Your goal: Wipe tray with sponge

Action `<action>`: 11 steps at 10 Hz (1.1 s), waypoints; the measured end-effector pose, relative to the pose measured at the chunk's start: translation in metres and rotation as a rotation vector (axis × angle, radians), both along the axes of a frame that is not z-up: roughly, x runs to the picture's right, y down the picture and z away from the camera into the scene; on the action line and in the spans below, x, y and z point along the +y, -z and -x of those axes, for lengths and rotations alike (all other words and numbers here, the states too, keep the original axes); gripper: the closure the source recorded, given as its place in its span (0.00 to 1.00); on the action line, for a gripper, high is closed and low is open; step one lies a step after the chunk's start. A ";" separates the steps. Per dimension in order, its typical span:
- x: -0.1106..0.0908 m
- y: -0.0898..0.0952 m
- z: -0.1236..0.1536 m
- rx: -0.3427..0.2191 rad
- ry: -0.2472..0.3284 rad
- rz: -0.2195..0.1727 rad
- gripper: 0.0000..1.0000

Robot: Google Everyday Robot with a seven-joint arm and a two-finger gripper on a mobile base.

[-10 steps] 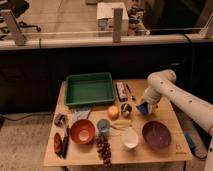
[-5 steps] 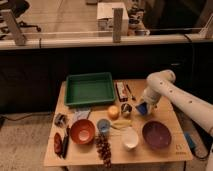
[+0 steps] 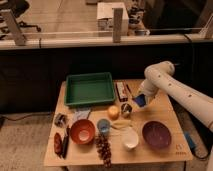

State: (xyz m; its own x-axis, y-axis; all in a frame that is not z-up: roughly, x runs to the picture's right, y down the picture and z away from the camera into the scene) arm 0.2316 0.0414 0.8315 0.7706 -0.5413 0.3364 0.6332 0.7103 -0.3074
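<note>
The green tray [image 3: 68, 93] lies at the back left of the wooden table and holds nothing. My gripper [image 3: 139, 102] hangs from the white arm [image 3: 165, 82] over the table to the right of the tray, a short way above the surface. It is shut and empty. The gripper is about a hand's width from the tray's right rim and does not touch the tray.
A dark box [image 3: 121, 91] lies between tray and gripper. A dark can [image 3: 126, 108] and an orange fruit [image 3: 114, 112] sit just below the gripper. Nearer the front are an orange-red bowl [image 3: 82, 131], a light-blue cup [image 3: 103, 125], a white bowl [image 3: 130, 139], a purple bowl [image 3: 156, 134] and grapes [image 3: 103, 148].
My gripper has risen slightly and shifted a little left, toward the tray, with nothing in it. Nothing else on the table has moved.
</note>
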 end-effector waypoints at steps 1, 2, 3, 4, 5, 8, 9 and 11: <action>-0.005 0.005 0.011 -0.026 0.025 -0.015 1.00; -0.009 0.009 0.024 -0.054 0.054 -0.029 1.00; -0.013 0.014 0.036 -0.087 0.085 -0.043 1.00; -0.017 0.021 0.051 -0.123 0.126 -0.060 1.00; -0.018 0.024 0.063 -0.147 0.154 -0.067 1.00; -0.025 0.027 0.086 -0.188 0.220 -0.080 1.00; -0.028 0.027 0.099 -0.202 0.239 -0.082 1.00; -0.034 0.024 0.113 -0.212 0.273 -0.085 1.00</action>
State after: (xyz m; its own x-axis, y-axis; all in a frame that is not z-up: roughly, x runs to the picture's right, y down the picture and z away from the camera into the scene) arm 0.1182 0.0071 0.8076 0.5116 -0.7505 0.4184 0.8465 0.5237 -0.0958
